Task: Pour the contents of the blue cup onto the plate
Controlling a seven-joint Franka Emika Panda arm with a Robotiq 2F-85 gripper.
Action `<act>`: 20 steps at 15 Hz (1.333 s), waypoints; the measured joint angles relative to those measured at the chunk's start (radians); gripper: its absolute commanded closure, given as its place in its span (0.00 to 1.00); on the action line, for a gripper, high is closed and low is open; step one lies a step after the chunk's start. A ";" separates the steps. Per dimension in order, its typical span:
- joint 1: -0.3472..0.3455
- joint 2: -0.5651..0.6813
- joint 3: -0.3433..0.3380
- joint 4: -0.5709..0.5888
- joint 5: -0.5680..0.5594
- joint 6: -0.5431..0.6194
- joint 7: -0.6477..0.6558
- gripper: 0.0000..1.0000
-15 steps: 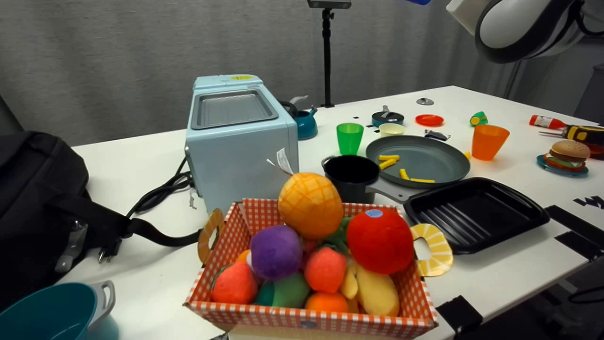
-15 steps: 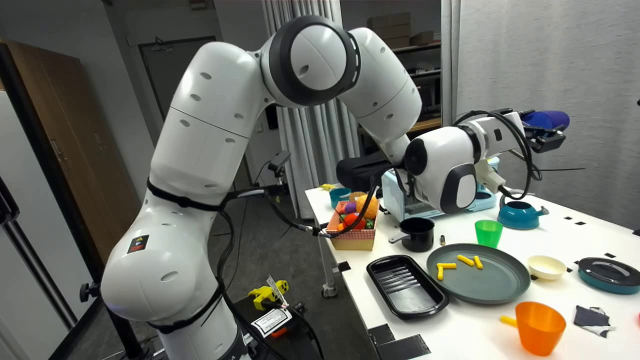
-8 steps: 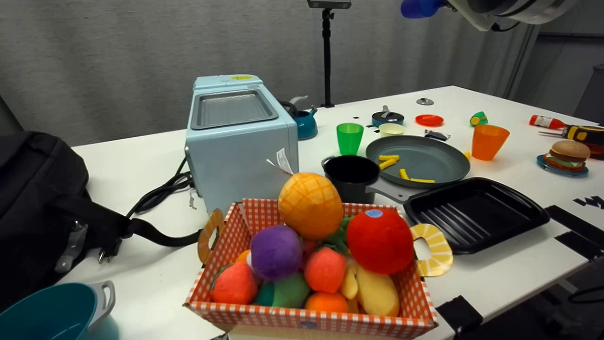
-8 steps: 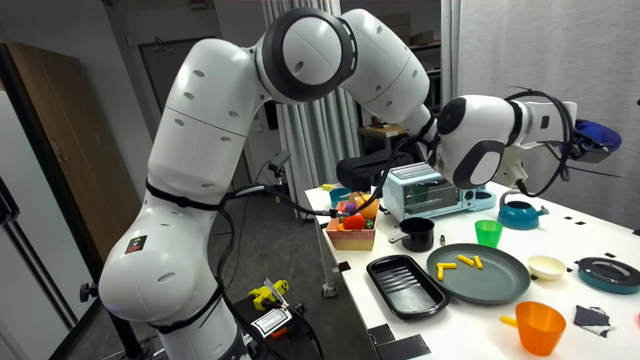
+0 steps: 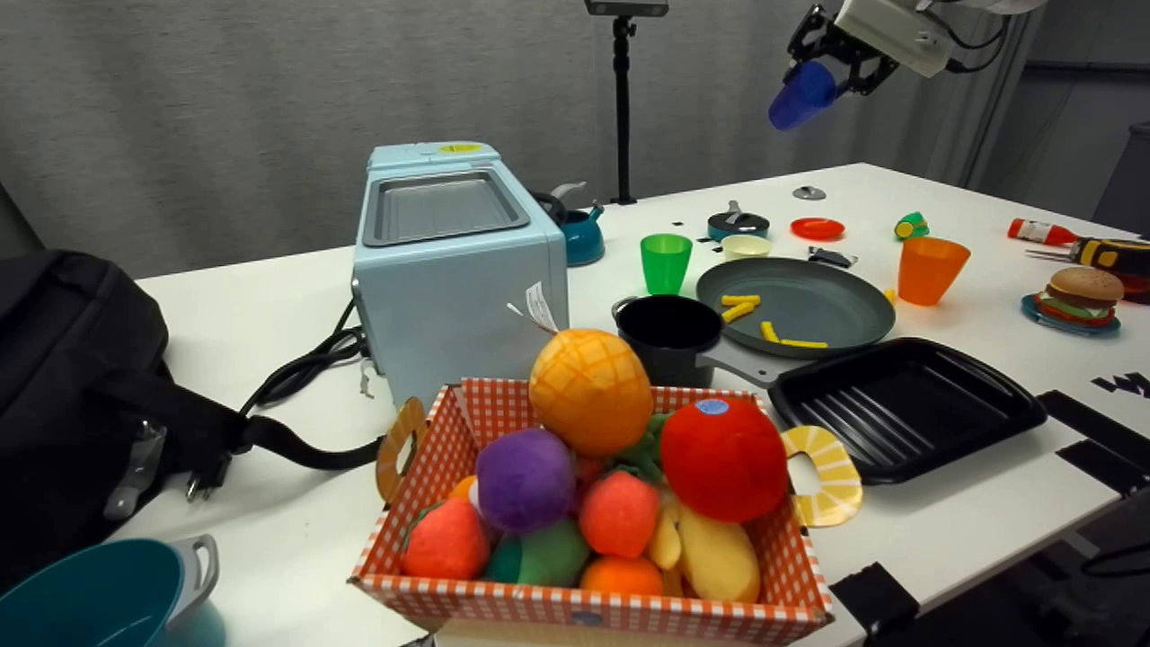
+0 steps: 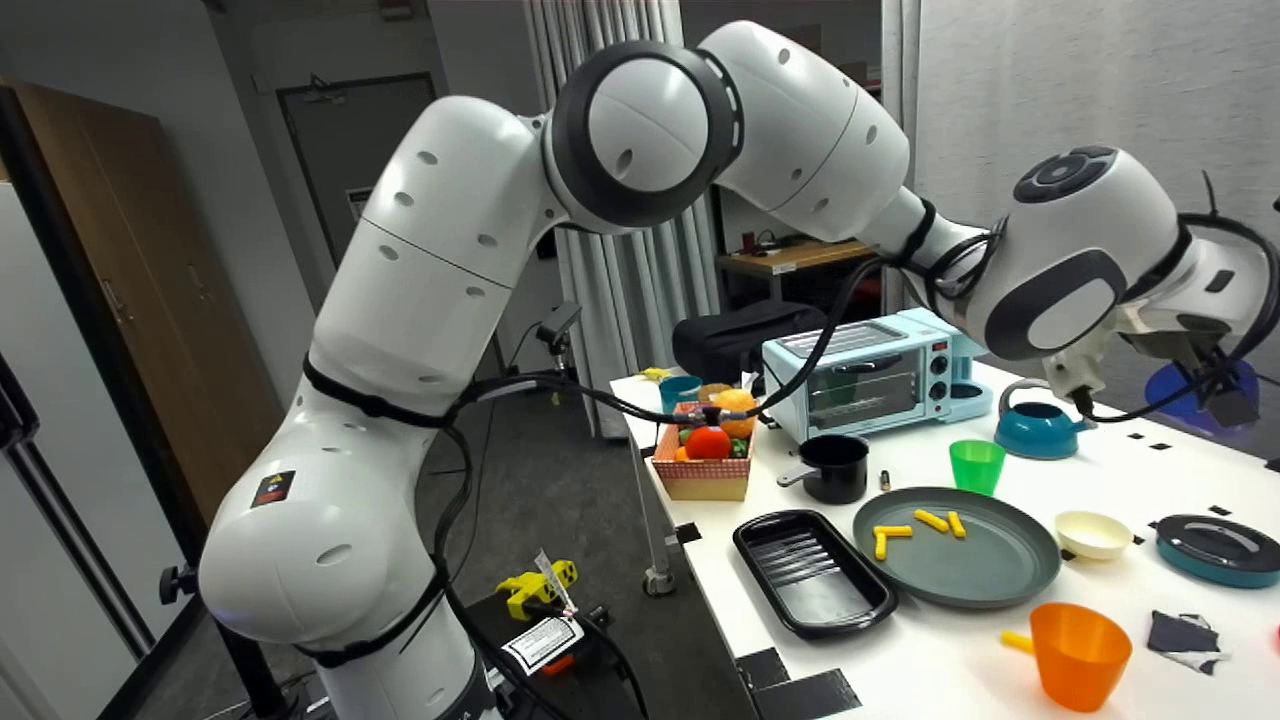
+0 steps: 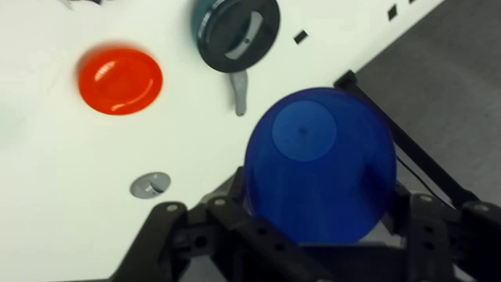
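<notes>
Your black two-fingered end effector (image 5: 818, 78) grasps the small dark blue plastic cup (image 5: 802, 96), its fingers (image 7: 236, 187) parted by the width of the cup and set against opposite sides of its wall. In an exterior view, you see the long axis of the cup inclined: the narrower base points downward and toward the left of the picture, while the wider mouth lies higher, on the side of the end effector. The wrist view lets you look into the mouth, with the paler disc of the base at the far end.

You hold the cup in the air, raised clear of the white bench (image 5: 287, 548) and well apart from the wide, round, shallow dark grey plate (image 6: 960, 575). Four short yellow sticks (image 6: 930, 520) lie on the plate; a further yellow stick (image 6: 1017, 641) lies just beside the tapered orange plastic cup (image 6: 1080, 655). In the wrist view, you also note the glossy red dish (image 7: 120, 82) and the round teal pan with a black top (image 7: 236, 35).
</notes>
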 measured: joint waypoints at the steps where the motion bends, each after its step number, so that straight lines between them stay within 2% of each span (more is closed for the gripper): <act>1: 0.011 0.023 -0.029 0.033 -0.014 -0.083 0.032 0.50; 4: 0.024 0.085 -0.067 0.126 -0.026 -0.318 0.082 0.50; 8: 0.026 0.159 -0.069 0.259 -0.058 -0.561 0.116 0.50; 13: 0.037 0.238 -0.067 0.372 -0.102 -0.699 0.167 0.50; 20: 0.031 0.353 -0.074 0.472 -0.141 -0.791 0.186 0.50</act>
